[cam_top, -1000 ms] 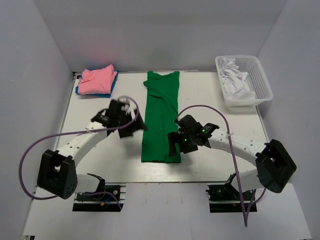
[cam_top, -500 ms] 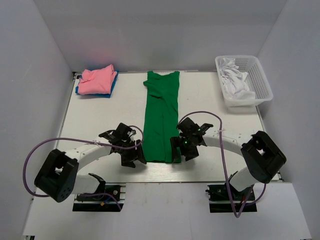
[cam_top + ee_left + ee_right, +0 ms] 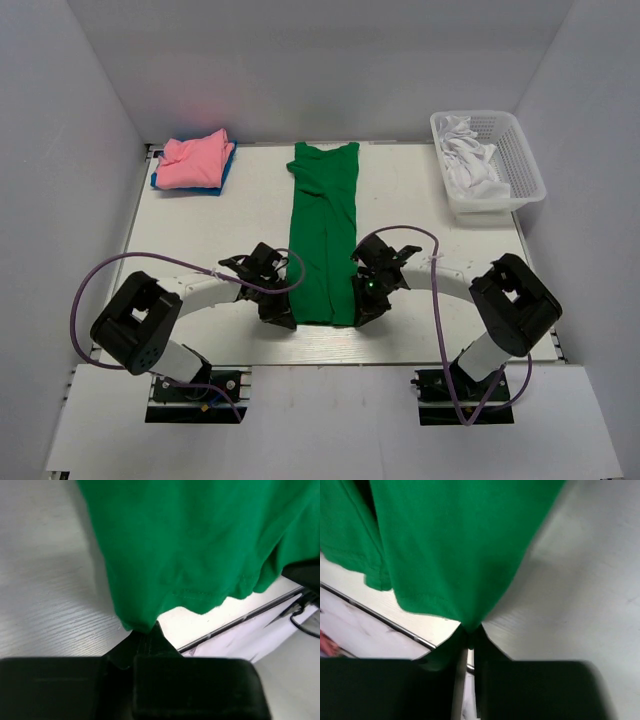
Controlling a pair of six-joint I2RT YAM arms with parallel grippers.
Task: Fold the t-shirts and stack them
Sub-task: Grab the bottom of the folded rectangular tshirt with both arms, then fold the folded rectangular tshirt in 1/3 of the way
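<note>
- At the centre of the overhead frame, a bright green soft cloth t-shirt (image 3: 322, 225) lies as a long narrow strip on the white wood-grain table (image 3: 200, 230). Its collar points toward the upper edge and its hem toward the lower edge.
- Lower centre, the left gripper (image 3: 283, 318) is down at the hem's left corner. Its wrist view shows the jaws pressed together with the green corner pinched between them.
- Just right of it, the right gripper (image 3: 362, 314) is at the hem's right corner, jaws closed to a thin slit with cloth caught in it.
- Upper left, a folded pink cloth t-shirt (image 3: 193, 160) rests on a blue t-shirt (image 3: 158, 184). Upper right, a white plastic mesh basket (image 3: 522, 160) holds crumpled white cloth shirts (image 3: 470, 165).
- Both pinches look shallow, right at the corner tips, so the cloth could slip free on a lift.
- If a jaw has caught only some of the layers, the lengthwise fold may fall open.
- Uneven travel of the two arms would lay the hem skewed across the strip.
</note>
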